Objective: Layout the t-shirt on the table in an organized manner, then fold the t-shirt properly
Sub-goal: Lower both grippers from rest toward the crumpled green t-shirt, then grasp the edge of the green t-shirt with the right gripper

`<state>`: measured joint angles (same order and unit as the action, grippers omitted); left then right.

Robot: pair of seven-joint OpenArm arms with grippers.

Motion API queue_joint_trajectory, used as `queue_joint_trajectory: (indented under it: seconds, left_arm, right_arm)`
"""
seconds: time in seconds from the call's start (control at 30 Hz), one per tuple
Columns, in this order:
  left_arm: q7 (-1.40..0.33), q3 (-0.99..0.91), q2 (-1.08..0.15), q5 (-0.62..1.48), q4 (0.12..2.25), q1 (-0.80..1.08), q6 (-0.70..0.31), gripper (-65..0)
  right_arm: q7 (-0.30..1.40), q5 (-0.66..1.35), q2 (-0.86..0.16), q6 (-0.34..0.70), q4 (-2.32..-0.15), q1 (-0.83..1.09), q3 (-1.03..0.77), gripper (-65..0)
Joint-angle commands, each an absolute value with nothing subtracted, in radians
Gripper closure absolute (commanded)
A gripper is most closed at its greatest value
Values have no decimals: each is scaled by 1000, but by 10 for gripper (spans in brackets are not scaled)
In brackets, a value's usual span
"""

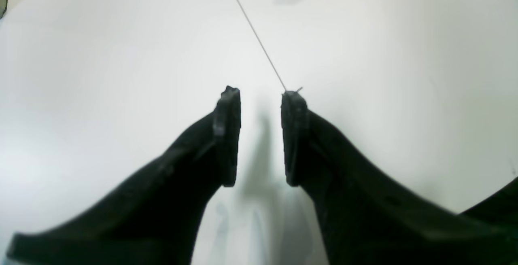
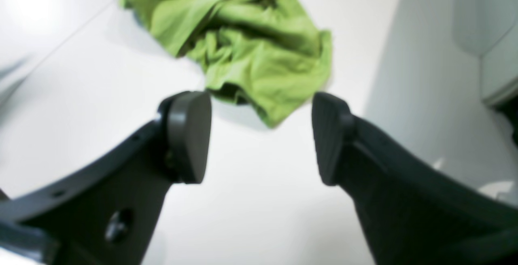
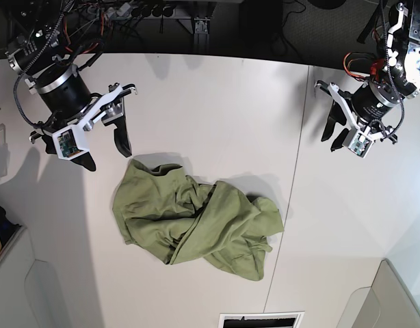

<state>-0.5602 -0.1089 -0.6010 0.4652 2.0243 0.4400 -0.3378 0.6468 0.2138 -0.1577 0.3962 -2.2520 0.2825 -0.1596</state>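
The olive-green t-shirt (image 3: 196, 219) lies crumpled in a heap in the middle of the white table (image 3: 217, 102). My right gripper (image 3: 104, 152) hovers open just beyond the shirt's far left corner. In the right wrist view the shirt (image 2: 251, 42) lies ahead of the open gripper (image 2: 259, 99), apart from the pads. My left gripper (image 3: 335, 137) is at the far right, well away from the shirt. In the left wrist view it (image 1: 261, 95) is slightly open and empty over bare table (image 1: 121, 54), by the dark seam (image 1: 255, 34).
The seam (image 3: 292, 191) runs front to back just right of the shirt. Cables and dark gear (image 3: 148, 14) line the table's back edge. A vent slot (image 3: 261, 320) sits at the front edge. Grey panels stand at the lower left (image 3: 18, 273) and lower right (image 3: 395, 301).
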Motion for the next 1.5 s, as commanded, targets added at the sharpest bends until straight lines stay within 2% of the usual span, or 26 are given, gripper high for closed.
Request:
queue_joint_trajectory:
  seconds: [0.0,0.07,0.2,0.27,0.4,0.5,0.73,0.8,1.07,1.27,1.33,1.4,1.47]
  left_arm:
    - [-535,-117,-615,471,2040,438,-338,-203]
    - [-529,-117,-615,472,2040,437,-338,-203]
    - [-487,-117,-615,477,2040,437,-338,-203]
    - [-484,-117,-615,492,2040,434,-338,-203]
    - [-482,-117,-615,498,2039,432,-338,-203]
    - [-481,-117,-615,498,2033,417,-338,-203]
    - [-475,-117,-615,498,1959,382,-338,-203]
    - [-474,-117,-615,498,1940,379,-338,-203]
    - [-471,-117,-615,498,1913,379,-338,-203]
    - [-467,-117,-612,498,1913,379,-338,-203]
    - [-467,-117,-612,497,1913,379,-338,-203]
    - [-467,-117,-612,497,1913,379,-338,-203]
    - [-467,-117,-612,498,1913,379,-337,-203]
  right_arm:
    - [625,217,-163,395,-2247,272,-163,-383]
    - [608,216,-163,388,-2201,255,-162,-330]
    - [594,217,-163,389,-2067,186,-162,-109]
    - [594,218,-163,389,-2006,146,-162,-68]
    - [579,225,-162,389,-1913,73,-162,-72]
    - [572,226,-149,389,-1843,9,-162,-106]
    - [540,198,-83,399,-1674,-126,-161,-324]
    - [525,183,-71,401,-1621,-162,-161,-347]
    - [500,171,-64,413,-1396,-262,-93,-347]
    - [449,119,-63,412,-1334,-271,25,-346]
    - [444,86,-63,383,-1325,-271,43,-344]
    - [445,57,-63,358,-1323,-270,45,-294]
    - [445,19,-64,326,-1323,-271,45,-154]
